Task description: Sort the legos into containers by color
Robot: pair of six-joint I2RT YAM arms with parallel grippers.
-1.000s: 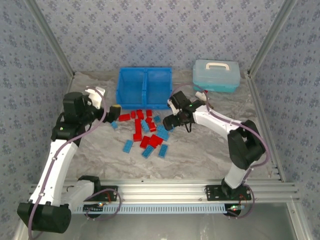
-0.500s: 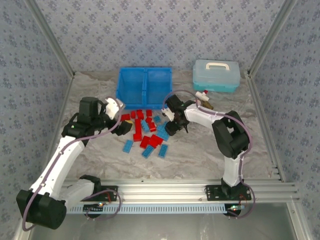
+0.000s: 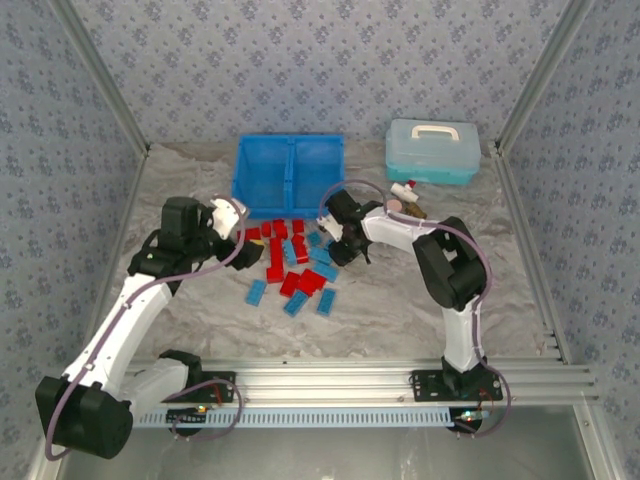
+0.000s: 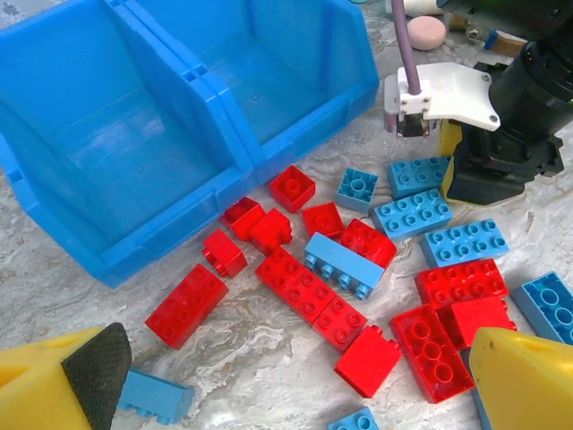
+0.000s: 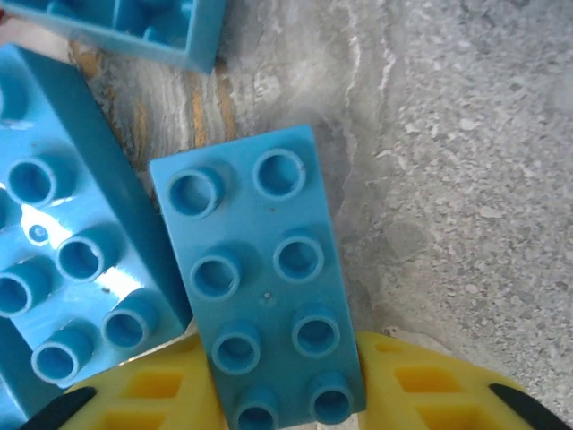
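**Overhead and wrist views of the lego pile.** My left hand (image 4: 300, 381) is spread wide. Its two yellow fingers (image 4: 54, 390) enter the left wrist view only at the lower corners, cut off by the frame, and between them lie loose legos (image 4: 295, 285) on the marbled table (image 4: 251, 351).

The red and light blue legos lie scattered just in front of the blue bin (image 4: 219, 107). Its two containers stand side by side, with a divider between them. The far rims are cut off by the top edge, and the floor that shows in each is bare blue plastic.

My right hand (image 5: 286, 399) pinches the near end of a light blue brick (image 5: 260, 269), which lies studs up. One yellow finger (image 5: 152, 394) presses each long side, and the fingertips run off the lower edge. A second light blue brick (image 5: 63, 260) lies close alongside; I cannot tell whether the two touch. I also cannot tell whether the pinched brick has left the table.

From overhead, this hand sits at the right edge of the pile, and its dark body hides the brick. A pale blue case (image 3: 432, 150) stands well apart at the far right. A small pink disc (image 4: 428, 31) lies beyond my right arm.
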